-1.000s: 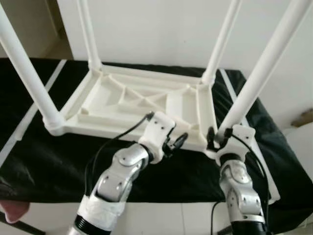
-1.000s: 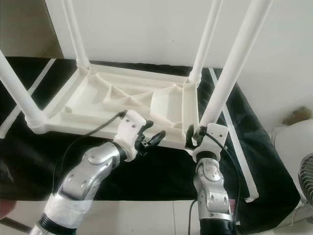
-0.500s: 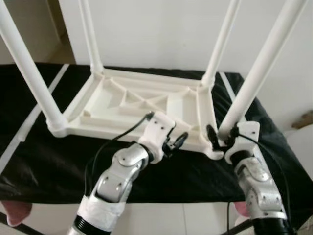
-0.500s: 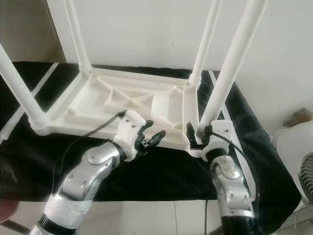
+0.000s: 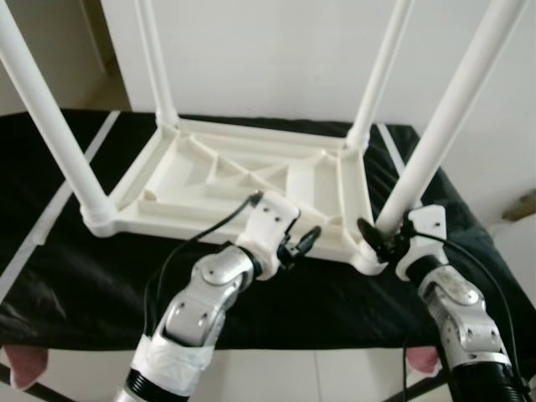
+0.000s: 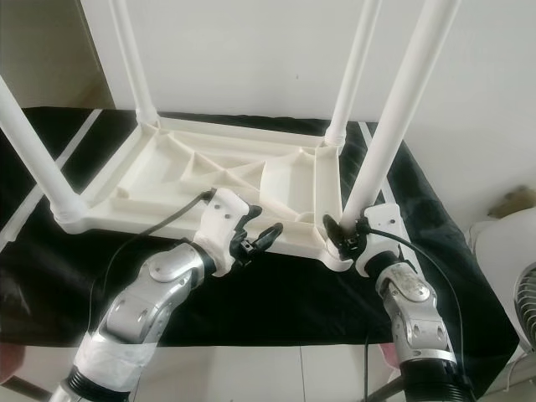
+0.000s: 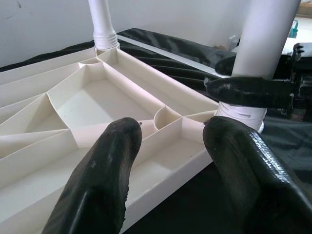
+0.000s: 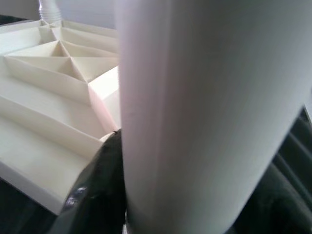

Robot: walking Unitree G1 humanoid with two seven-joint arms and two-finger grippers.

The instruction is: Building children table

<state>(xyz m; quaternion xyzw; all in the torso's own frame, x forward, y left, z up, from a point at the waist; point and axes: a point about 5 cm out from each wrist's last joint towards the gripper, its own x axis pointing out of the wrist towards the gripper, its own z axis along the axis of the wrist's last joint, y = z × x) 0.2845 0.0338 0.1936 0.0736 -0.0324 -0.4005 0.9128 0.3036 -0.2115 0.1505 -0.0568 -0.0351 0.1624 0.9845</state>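
Right pincer (image 5: 378,239) around table leg (image 5: 435,142)

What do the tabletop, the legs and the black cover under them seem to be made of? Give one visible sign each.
Tabletop: likely moulded plastic, matt cream-white, with thin stiffening ribs.
Legs: probably plastic tubes, smooth, slightly glossy.
Cover: looks like soft cloth or sheet; it wrinkles and drapes.

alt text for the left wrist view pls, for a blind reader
Two open black fingers of the left gripper hover over the near edge of an upside-down white plastic table. Beyond them, the right gripper's finger wraps the base of a white leg at the table's corner.
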